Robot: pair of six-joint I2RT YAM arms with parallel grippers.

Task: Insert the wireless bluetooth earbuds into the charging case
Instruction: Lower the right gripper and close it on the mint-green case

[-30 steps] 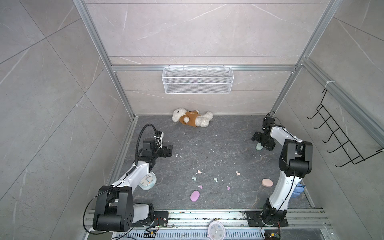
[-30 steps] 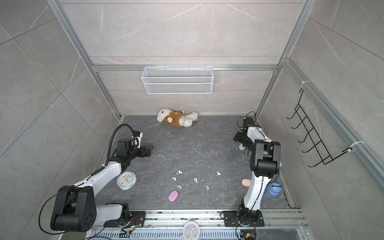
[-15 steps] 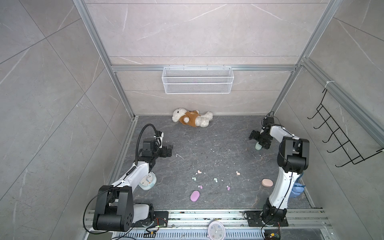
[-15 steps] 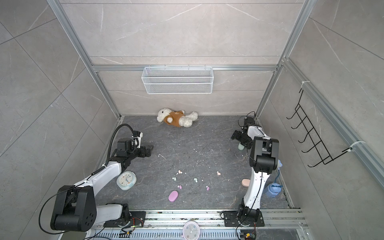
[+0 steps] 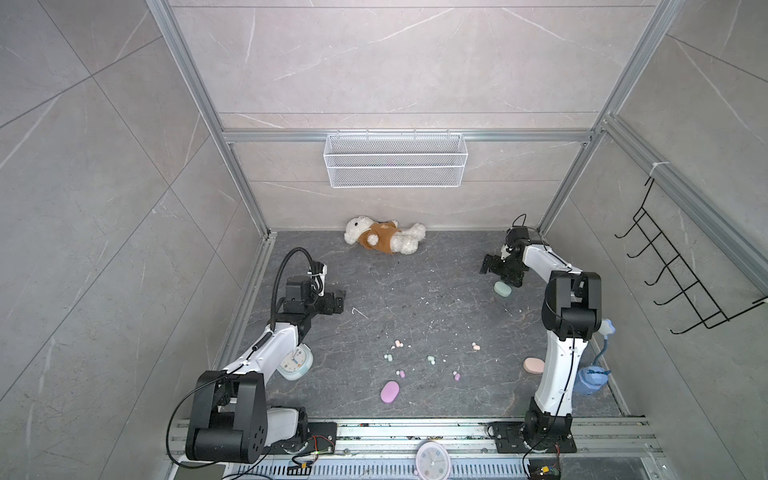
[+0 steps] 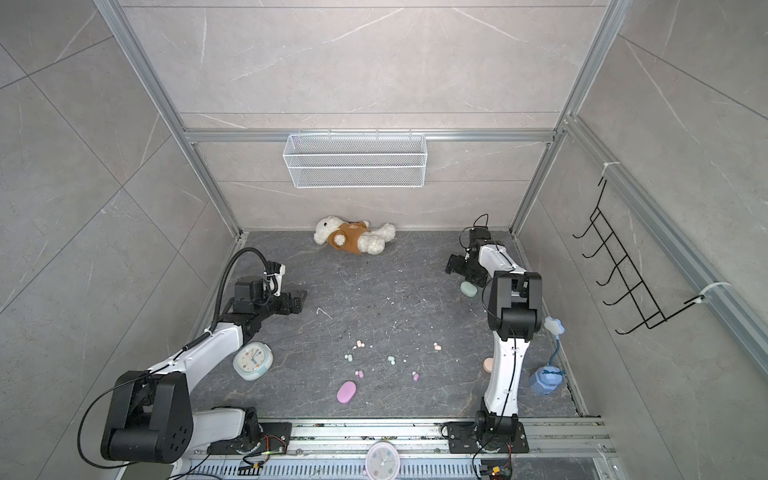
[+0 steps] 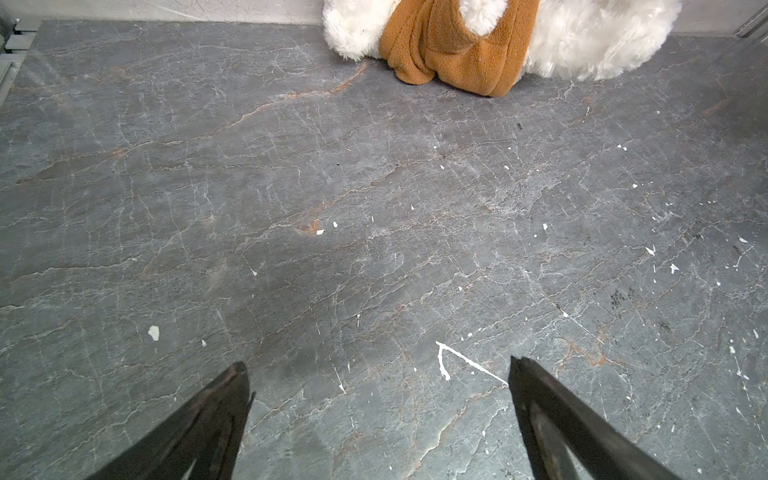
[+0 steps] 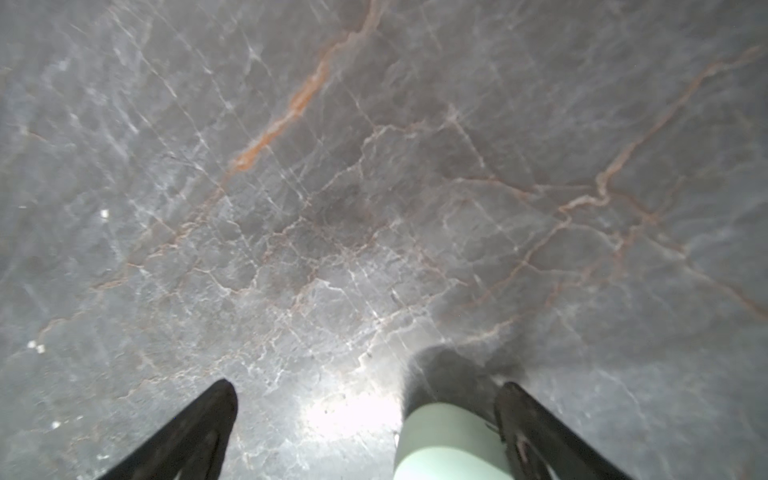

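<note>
earbuds [image 5: 431,359] lie loose near 6 o'clock on the desk [image 5: 415,291] in both top views. left wrist view: left end effector [image 7: 376,363] spread over bare desk. right wrist view: right end effector [image 8: 368,383] spread, mint case [image 8: 449,440] between its jaws, close to one.

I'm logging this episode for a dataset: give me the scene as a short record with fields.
left gripper: open, above bare floor
right gripper: open, mint case between its fingers
earbuds: six, loose on the floor, none in a case
other cases: lilac case and peach case, lying apart on the floor
clutter: teddy bear by back wall, alarm clock at the left
</note>
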